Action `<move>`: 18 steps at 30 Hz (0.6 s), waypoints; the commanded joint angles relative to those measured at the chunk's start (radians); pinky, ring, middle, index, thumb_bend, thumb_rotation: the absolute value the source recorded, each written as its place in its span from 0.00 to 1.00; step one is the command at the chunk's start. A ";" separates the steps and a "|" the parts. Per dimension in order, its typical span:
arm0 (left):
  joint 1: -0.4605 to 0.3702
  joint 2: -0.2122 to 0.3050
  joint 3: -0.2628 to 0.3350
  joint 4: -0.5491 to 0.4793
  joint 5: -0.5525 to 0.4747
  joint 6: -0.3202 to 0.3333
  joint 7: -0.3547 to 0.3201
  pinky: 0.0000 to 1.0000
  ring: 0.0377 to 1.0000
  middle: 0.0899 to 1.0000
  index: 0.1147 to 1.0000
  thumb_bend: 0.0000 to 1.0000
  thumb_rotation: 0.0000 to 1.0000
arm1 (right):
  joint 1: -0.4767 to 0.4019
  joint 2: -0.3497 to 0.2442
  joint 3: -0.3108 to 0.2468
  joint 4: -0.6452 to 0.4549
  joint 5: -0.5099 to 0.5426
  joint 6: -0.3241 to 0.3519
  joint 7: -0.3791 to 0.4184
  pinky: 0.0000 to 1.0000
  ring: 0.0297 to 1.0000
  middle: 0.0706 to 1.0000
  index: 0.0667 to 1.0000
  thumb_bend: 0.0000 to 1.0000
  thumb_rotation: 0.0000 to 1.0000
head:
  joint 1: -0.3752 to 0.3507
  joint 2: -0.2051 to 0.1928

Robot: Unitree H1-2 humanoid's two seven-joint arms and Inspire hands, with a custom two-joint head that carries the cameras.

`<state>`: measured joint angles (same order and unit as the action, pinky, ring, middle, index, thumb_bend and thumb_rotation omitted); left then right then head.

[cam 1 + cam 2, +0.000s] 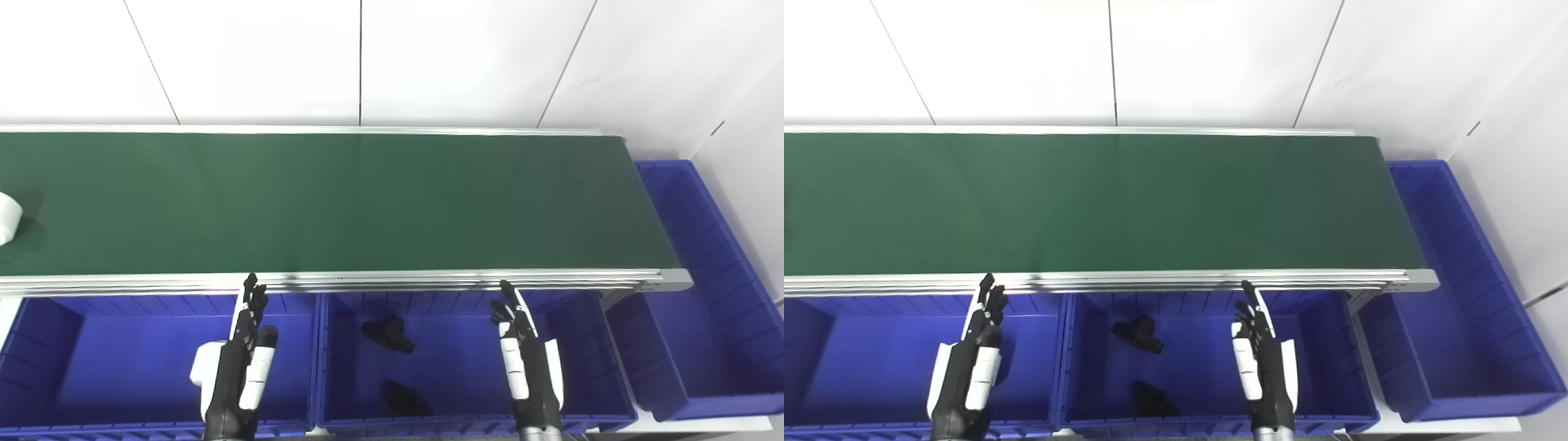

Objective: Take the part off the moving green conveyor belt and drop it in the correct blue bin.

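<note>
Across the middle of the frame, from the left edge almost to the right, a dark green conveyor belt [343,202] is stretched between silver rails, with a white panelled wall [367,61] behind it. At the far left edge of the left eye view, a white part [8,217] is seen lying on the belt, cut off by the frame; in the right eye view it is out of sight. Below the belt's near rail, three blue bins are lined up: a left bin [37,361], a middle bin [465,373] and, at the right end of the belt, a right bin [704,318] turned lengthwise. Two black parts are seen in the middle bin, one near its back [387,334] and one near its front wall [404,398]. The left hand [242,361] is held over the left bin, its fingers [252,300] stretched toward the rail and apart, nothing grasped. The right hand [528,361] is held over the middle bin in the same released pose, its fingers [509,303] pointing at the rail. Both hands are well apart from the white part, and the stretch of belt between them carries nothing.
</note>
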<state>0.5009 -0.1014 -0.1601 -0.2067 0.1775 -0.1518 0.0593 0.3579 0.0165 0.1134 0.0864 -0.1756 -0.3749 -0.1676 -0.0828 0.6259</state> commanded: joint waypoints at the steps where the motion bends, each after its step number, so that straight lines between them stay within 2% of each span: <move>1: 0.006 -0.016 -0.007 -0.014 -0.002 -0.039 0.014 1.00 0.96 0.97 1.00 0.70 0.95 | 0.001 0.001 -0.004 -0.014 0.001 -0.040 0.007 0.85 0.89 0.96 0.94 0.57 1.00 | -0.002 -0.005; 4: 0.007 -0.017 -0.007 -0.017 -0.006 -0.034 0.013 1.00 0.96 0.97 1.00 0.70 0.93 | 0.000 0.003 -0.007 -0.010 0.002 -0.042 0.007 0.85 0.89 0.95 0.94 0.60 1.00 | -0.004 -0.008; 11: 0.005 -0.015 -0.001 -0.010 -0.010 -0.029 0.009 1.00 0.96 0.96 1.00 0.72 0.94 | -0.002 0.003 -0.005 0.004 0.007 -0.057 0.010 0.85 0.89 0.95 0.93 0.55 1.00 | -0.010 -0.021; 16: 0.001 -0.009 0.001 -0.004 -0.010 -0.034 0.005 1.00 0.97 0.97 1.00 0.67 0.95 | -0.004 0.006 -0.005 0.013 0.017 -0.059 0.015 0.85 0.89 0.95 0.94 0.60 1.00 | -0.013 -0.028; 18: -0.001 -0.006 0.002 0.000 -0.011 -0.033 0.003 1.00 0.97 0.97 1.00 0.69 0.95 | -0.006 0.007 -0.005 0.018 0.010 -0.068 0.008 0.84 0.89 0.95 0.93 0.59 1.00 | -0.015 -0.031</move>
<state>0.5005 -0.1134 -0.1549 -0.1932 0.1765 -0.1518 0.0632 0.3570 0.0177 0.1094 0.1151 -0.1638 -0.3828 -0.1627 -0.0982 0.5952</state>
